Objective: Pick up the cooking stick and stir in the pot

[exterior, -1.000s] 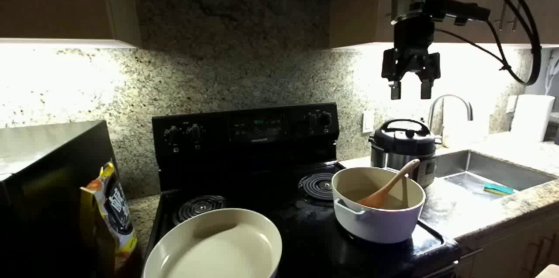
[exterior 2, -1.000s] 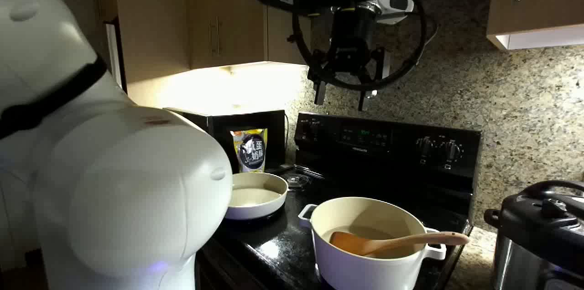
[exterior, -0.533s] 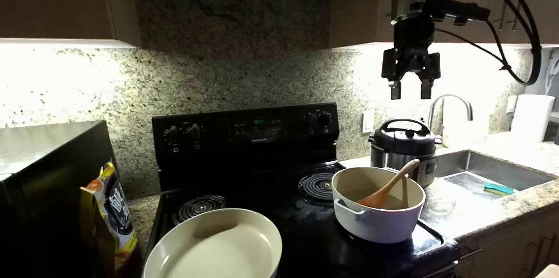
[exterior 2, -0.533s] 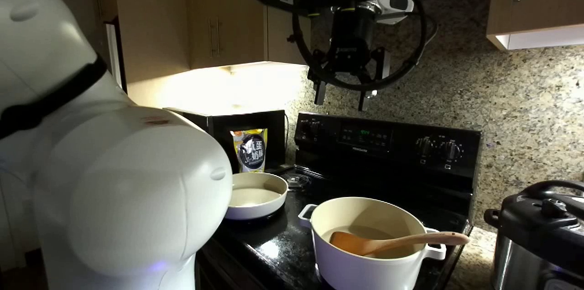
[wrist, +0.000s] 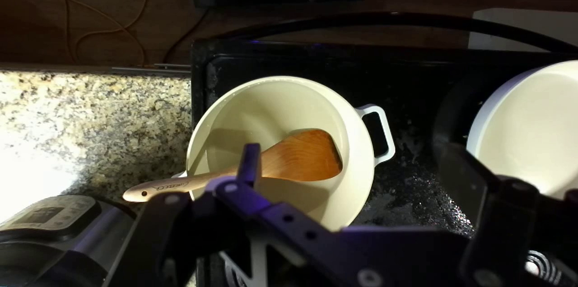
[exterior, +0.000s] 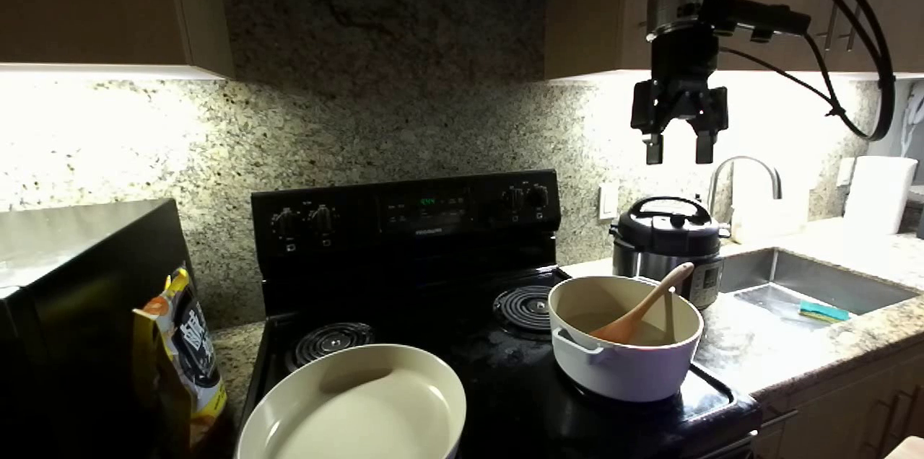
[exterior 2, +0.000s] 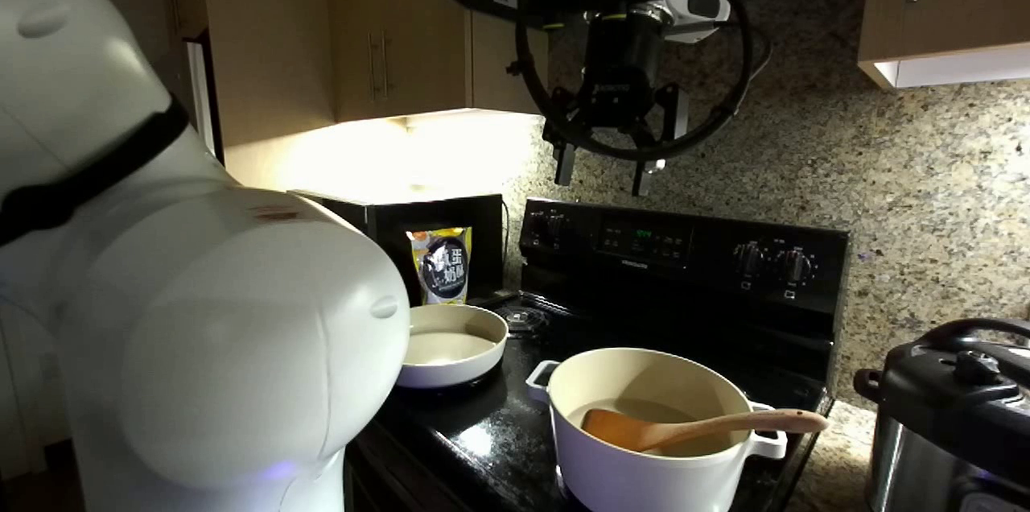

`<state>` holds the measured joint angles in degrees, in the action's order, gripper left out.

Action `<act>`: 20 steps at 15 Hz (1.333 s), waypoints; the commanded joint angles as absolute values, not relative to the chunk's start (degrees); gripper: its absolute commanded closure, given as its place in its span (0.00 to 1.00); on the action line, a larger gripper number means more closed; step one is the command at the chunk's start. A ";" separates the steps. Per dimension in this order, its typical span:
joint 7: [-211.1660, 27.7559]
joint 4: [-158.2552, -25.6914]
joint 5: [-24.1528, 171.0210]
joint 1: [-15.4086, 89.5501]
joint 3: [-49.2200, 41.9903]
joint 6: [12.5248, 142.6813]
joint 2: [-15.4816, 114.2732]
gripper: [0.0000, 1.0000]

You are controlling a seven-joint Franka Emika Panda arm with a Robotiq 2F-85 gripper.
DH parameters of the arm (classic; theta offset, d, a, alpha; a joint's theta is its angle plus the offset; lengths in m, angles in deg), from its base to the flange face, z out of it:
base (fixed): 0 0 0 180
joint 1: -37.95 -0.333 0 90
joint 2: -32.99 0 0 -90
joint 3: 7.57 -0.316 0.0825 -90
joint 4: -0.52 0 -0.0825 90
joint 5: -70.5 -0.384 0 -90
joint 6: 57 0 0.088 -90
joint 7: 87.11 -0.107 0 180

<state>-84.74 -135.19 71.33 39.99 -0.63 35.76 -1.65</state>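
Note:
The cooking stick [exterior: 641,312] is a wooden spatula leaning in the white pot [exterior: 624,376], its handle sticking out over the rim. In an exterior view the stick's [exterior 2: 684,433] handle crosses the pot's [exterior 2: 644,484] rim above a side handle and points toward the cooker. My gripper [exterior: 678,154] is open and empty, pointing down, high above the pot in both exterior views [exterior 2: 602,175]. In the wrist view the fingers [wrist: 359,165] stand wide apart; one finger covers part of the stick's [wrist: 305,156] neck. The pot [wrist: 361,151] shows below.
The cream pan [exterior: 368,408] sits on the black stove [exterior: 505,387] beside the pot. The silver-and-black cooker [exterior: 668,242] stands behind the pot, near the sink [exterior: 852,286]. A snack bag [exterior: 189,351] leans by the microwave [exterior: 72,315]. Cabinets [exterior: 585,26] hang above.

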 commanded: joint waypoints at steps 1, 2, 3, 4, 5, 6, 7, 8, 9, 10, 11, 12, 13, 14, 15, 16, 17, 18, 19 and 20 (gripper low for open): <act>-84.40 -133.12 66.72 40.76 0.94 32.73 2.14 0.00; -86.55 -132.81 65.01 41.35 1.11 32.76 3.77 0.00; -88.32 -132.83 63.62 41.80 1.06 33.71 5.64 0.00; -89.12 -133.10 61.39 41.86 1.35 33.96 6.75 0.00; -91.18 -133.94 59.99 42.75 1.16 35.61 7.61 0.00; -92.76 -134.29 58.68 43.47 1.19 36.66 8.70 0.00; -94.34 -134.85 57.24 44.09 1.23 36.85 9.03 0.00; -95.94 -135.43 55.97 44.75 1.23 37.45 9.55 0.00; -97.19 -136.74 54.58 45.47 1.38 38.21 9.47 0.00; -98.50 -138.05 53.08 46.12 1.47 38.78 9.32 0.00; -99.84 -139.77 51.82 46.88 1.52 39.52 8.86 0.00; -101.24 -141.85 50.67 47.57 1.42 40.46 8.19 0.00; -102.65 -144.04 49.61 48.36 1.37 41.49 7.47 0.00; -104.17 -145.32 48.19 48.88 1.30 41.90 7.09 0.00; -106.27 -145.71 46.28 49.05 0.94 41.75 6.76 0.00; -102.11 -142.71 49.23 48.73 1.11 40.35 9.61 0.00; -103.15 -143.64 48.16 48.99 1.09 40.53 9.32 0.00; -103.72 -144.07 47.77 49.06 1.05 40.58 9.02 0.00; -104.16 -144.19 47.61 49.09 1.00 40.58 8.78 0.00; -104.32 -144.19 47.55 49.11 0.98 40.58 8.59 0.00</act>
